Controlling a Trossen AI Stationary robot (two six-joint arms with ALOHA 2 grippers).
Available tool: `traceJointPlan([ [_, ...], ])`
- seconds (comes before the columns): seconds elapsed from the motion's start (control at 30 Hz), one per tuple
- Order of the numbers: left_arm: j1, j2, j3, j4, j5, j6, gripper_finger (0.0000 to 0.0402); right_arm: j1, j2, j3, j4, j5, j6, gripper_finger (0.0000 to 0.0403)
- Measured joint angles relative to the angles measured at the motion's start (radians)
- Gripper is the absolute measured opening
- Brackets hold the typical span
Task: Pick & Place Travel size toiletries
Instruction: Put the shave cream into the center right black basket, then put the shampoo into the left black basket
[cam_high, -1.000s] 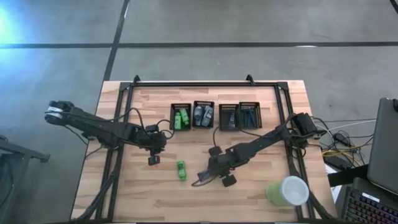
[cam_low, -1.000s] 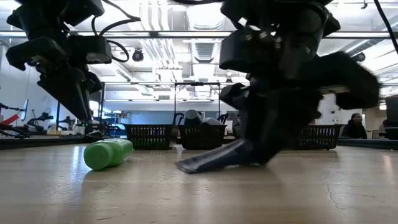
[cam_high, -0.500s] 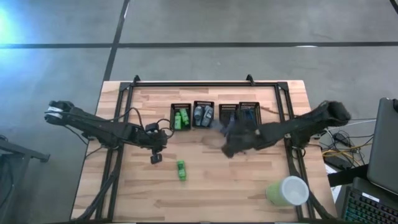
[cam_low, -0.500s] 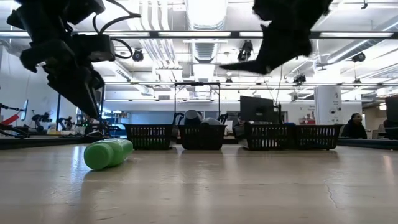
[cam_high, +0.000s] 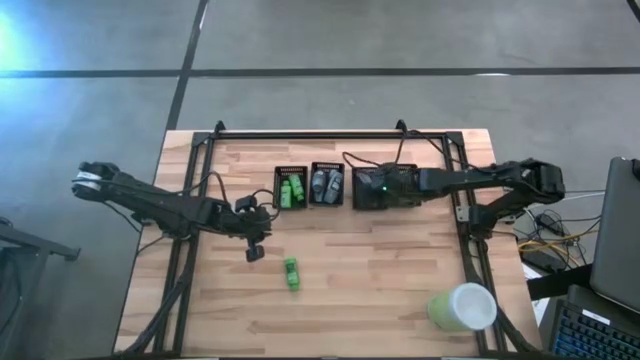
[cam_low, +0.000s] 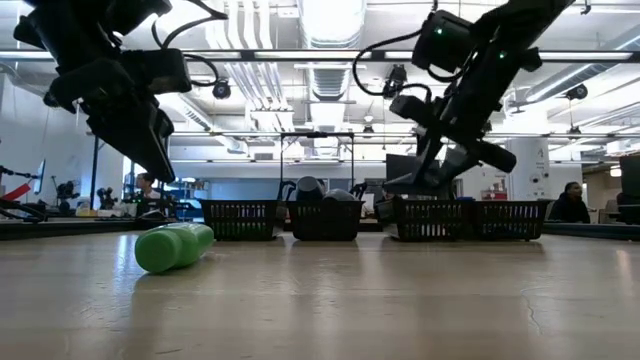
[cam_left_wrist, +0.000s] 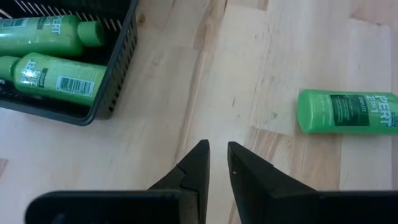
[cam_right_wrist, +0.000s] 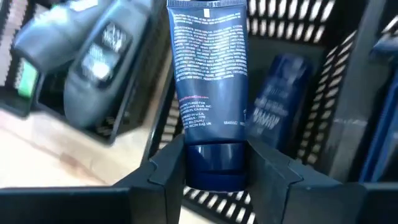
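Observation:
A dark blue tube (cam_right_wrist: 208, 68) sits in my right gripper (cam_right_wrist: 214, 155), which hangs over the third black mesh bin (cam_high: 367, 187) at the table's far side. That bin holds another blue tube (cam_right_wrist: 280, 106). The bin next to it holds grey tubes (cam_right_wrist: 93, 56). One green bottle (cam_high: 291, 273) lies on its side on the bare wood, also seen as the green bottle (cam_left_wrist: 348, 112) in the left wrist view. My left gripper (cam_left_wrist: 217, 152) hovers just left of it, above the table, open by a narrow gap. More green bottles (cam_left_wrist: 50, 50) lie in the leftmost bin (cam_high: 290, 187). My right gripper pinches the dark blue tube between its two fingers at the cap end (cam_right_wrist: 214, 163). The tube points forward from the fingers, along them, with its flat crimped end (cam_right_wrist: 208, 9) farthest out. It is lifted clear and slants down over the third bin.
Four black mesh bins stand in a row near the far edge; the rightmost bin (cam_high: 401, 185) holds thin dark blue items. A large pale green-white cup (cam_high: 462, 307) stands at the near right corner. Bare wood lies between the bins and the near edge.
My right gripper has lifted the dark tube off the table's middle, where its end still lay on the wood, and carried it up and toward the far edge. It now hangs over the third bin. The green bottle has stayed where it was.

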Motion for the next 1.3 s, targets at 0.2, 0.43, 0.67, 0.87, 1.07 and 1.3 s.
traceJointPlan([
  [0.2, -0.003, 0.0, 0.0, 0.0, 0.047, -0.02, 0.0062, -0.017, 0.032, -0.001, 0.002, -0.026, -0.01, 0.0183],
  [0.43, -0.006, 0.0, -0.001, -0.001, 0.158, -0.023, 0.0062, -0.016, 0.029, 0.02, -0.017, -0.001, -0.051, 0.0265],
  [0.67, -0.007, 0.017, -0.002, 0.014, 0.245, -0.271, 0.0076, 0.016, 0.023, 0.111, -0.09, 0.024, -0.175, 0.033],
  [0.87, -0.018, 0.023, -0.002, 0.132, 0.227, -0.69, 0.0153, 0.02, 0.023, 0.221, -0.352, 0.108, -0.216, 0.0362],
  [1.07, -0.075, 0.066, 0.016, 0.203, 0.187, -1.05, 0.0242, -0.011, 0.015, 0.267, -0.478, 0.112, -0.33, 0.0368],
  [1.3, -0.181, 0.272, 0.179, 0.114, 0.111, -1.263, 0.0288, -0.067, -0.036, 0.246, -0.484, 0.109, -0.455, 0.0368],
])
